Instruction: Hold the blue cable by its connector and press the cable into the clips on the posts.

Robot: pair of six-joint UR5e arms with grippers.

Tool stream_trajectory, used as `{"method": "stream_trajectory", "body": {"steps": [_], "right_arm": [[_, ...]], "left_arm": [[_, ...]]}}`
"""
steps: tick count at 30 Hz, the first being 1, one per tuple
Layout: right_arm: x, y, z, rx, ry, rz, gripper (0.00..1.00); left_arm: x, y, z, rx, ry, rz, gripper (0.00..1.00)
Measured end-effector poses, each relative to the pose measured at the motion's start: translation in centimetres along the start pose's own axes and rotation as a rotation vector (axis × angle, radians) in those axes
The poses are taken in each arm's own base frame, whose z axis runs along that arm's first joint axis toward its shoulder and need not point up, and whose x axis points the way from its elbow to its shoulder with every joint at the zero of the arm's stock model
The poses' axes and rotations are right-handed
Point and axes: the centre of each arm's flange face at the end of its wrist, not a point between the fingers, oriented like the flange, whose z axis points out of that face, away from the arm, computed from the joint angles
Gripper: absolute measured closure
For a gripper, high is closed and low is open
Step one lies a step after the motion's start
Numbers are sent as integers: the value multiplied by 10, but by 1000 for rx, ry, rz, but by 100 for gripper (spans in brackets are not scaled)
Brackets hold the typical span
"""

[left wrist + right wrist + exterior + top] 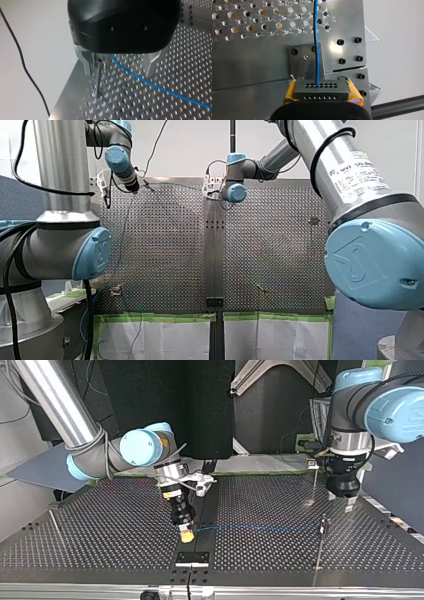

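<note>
- My right gripper (321,93) is clamped on the connector (321,88). Its yellow pads (290,91) press against the two short sides.
- The connector is a dark grey block, and the face turned away from my gripper has two rows of small round holes.
- The cable (316,50) is thin and blue. It leaves one hole in the connector's upper row and runs straight ahead, away from the connector.
- Just past the connector the cable crosses a small bolted plate (303,62), then goes on above the perforated table (242,22).
- In the top view my right arm slopes down and bends at the wrist. The gripper points steeply down and holds the connector low over the table.
- From the connector the cable stretches out almost level, close above the table, towards my left gripper (120,68).
- My left arm stands well apart from the connector, at the cable's far reach, with its black gripper pointing down at the table.
- Its metal fingers (86,66) are spread wide and grip nothing.
- A thin upright post (98,80) stands between those fingers, close to one of them. The cable passes between them too, just beside the post's top.
- I cannot tell whether the cable sits in the post's clip.
</note>
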Motion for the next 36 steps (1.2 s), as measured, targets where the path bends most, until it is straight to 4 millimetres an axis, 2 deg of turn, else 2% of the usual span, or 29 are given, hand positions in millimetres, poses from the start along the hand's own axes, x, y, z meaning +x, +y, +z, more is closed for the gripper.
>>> {"method": "stream_trajectory", "body": {"steps": [11,22,36], "right_arm": [[-1,4,0,-8,-4,-1,100],[-3,7,0,-18,-14,-3,100],[-6,9,0,-25,-22,-7,100]], "left_arm": [[-10,-17,-18,88,-18,23,0],[0,-20,-8,91,-10,117,0],[-1,-22,-9,58,-31,249,0]]}}
